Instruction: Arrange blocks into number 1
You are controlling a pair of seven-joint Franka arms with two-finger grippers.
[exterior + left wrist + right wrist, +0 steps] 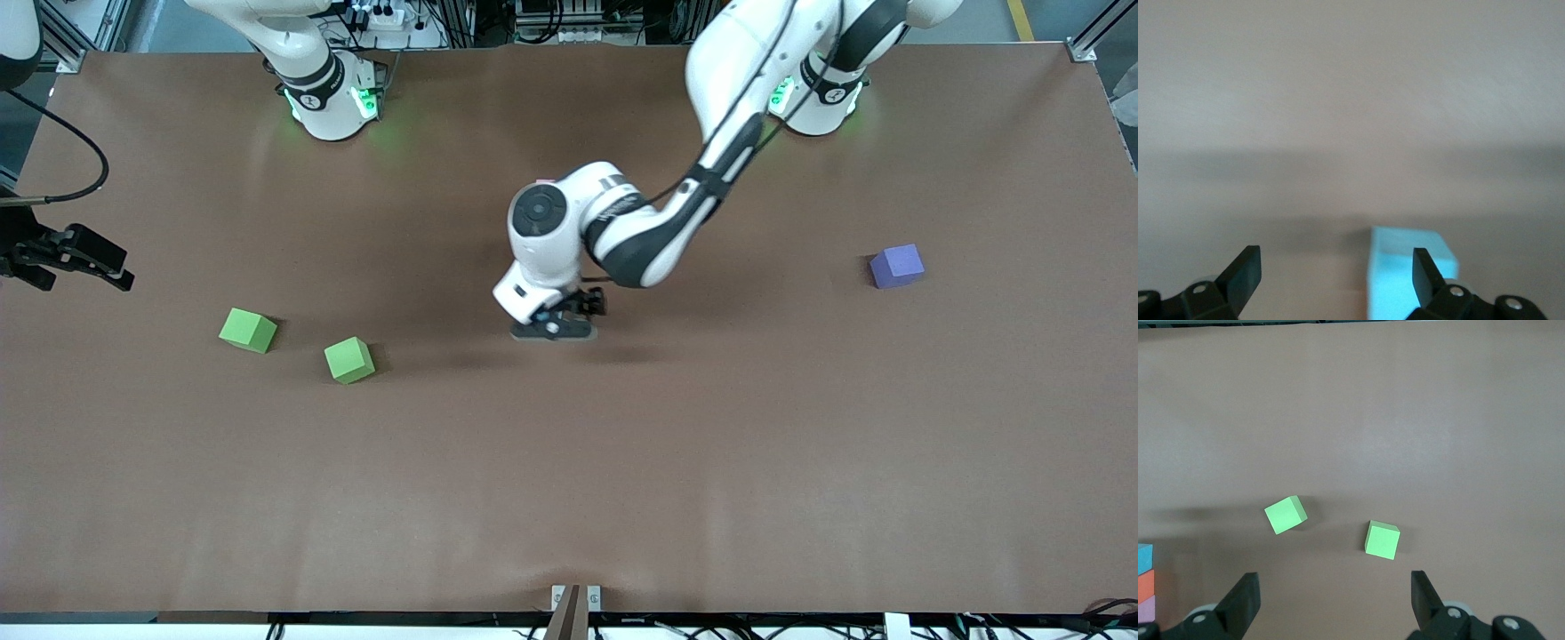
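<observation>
Nearest the front camera, two green cubes (349, 360) (248, 330) lie on the brown surface (569, 480) toward the right arm's end, apart from the figure, evidently unused. Farther back, over mid-surface, the left tool (553, 327) hangs low with fingers spread, released, beside a light blue block (1405, 267) that touches neither finger, judged just set down. The right wrist view shows blue, orange and pale pink blocks (1145, 582) touching in a line, presumably the stroke of the 1; three are countable, the rest hidden beneath the arm. One purple cube (896, 266) sits toward the left arm's end. The right tool (76, 256) waits, released, at the surface's edge.
</observation>
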